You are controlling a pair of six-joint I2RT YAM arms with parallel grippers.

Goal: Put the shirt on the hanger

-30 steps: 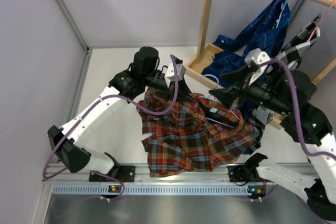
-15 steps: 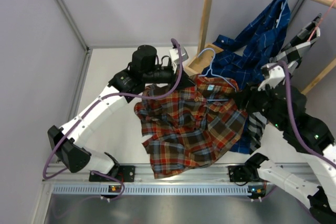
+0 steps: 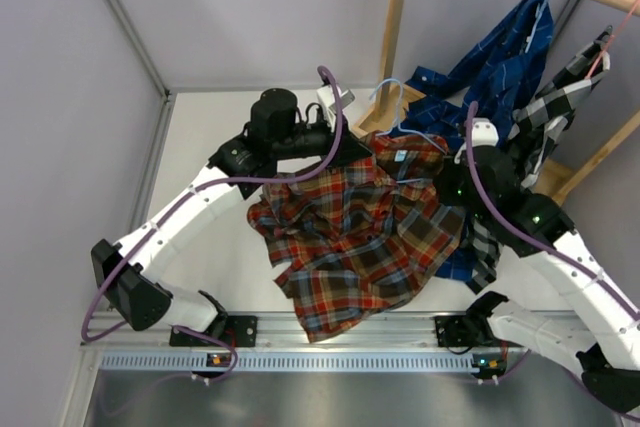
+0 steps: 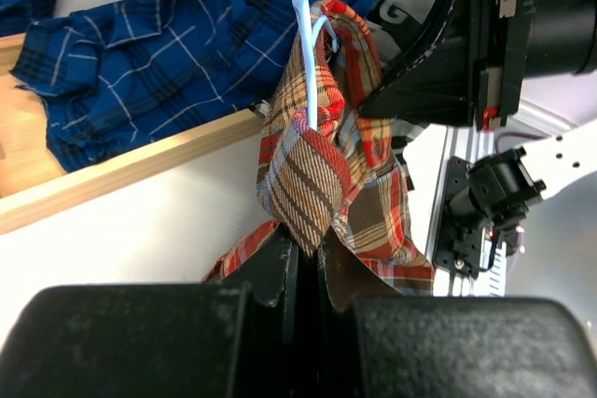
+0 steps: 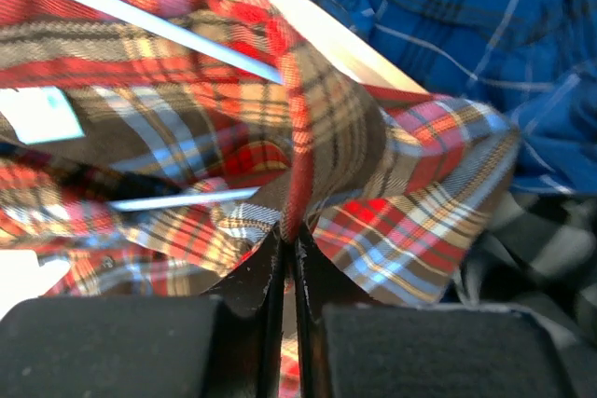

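Left end effector (image 4: 305, 241): jaws clenched, pinching a folded edge of the plaid shirt (image 4: 312, 170). The cloth rises out of the fingertips as a narrow fold. The hanger (image 4: 300, 16), a light-blue wire, runs down into that fold just above the grip.

Right end effector (image 5: 288, 236): also clenched, biting a red seam of the shirt (image 5: 205, 128). Two runs of the hanger's wire (image 5: 159, 21) cross the cloth behind the fingers, and we cannot tell whether they touch the jaws.

From the top view, the shirt (image 3: 360, 237) hangs between the two end effectors, left (image 3: 352, 151) and right (image 3: 452, 187). Its body spreads down toward the near rail (image 3: 330, 359). The hanger's hook (image 3: 386, 97) sticks out on the far side of the collar, close to the wooden rack post (image 3: 398, 17).

Edges and room: bare white bench (image 3: 205, 147) shows left of the shirt as far as the grey wall panel (image 3: 70, 127). On the right it is crowded. The dark blue shirt (image 3: 500, 57) lies over the rack base just behind the plaid, and the black-and-white check shirt (image 3: 555, 107) hangs beside the right arm. The rack's wooden base rail (image 4: 121, 170) lies just beyond the left grip.
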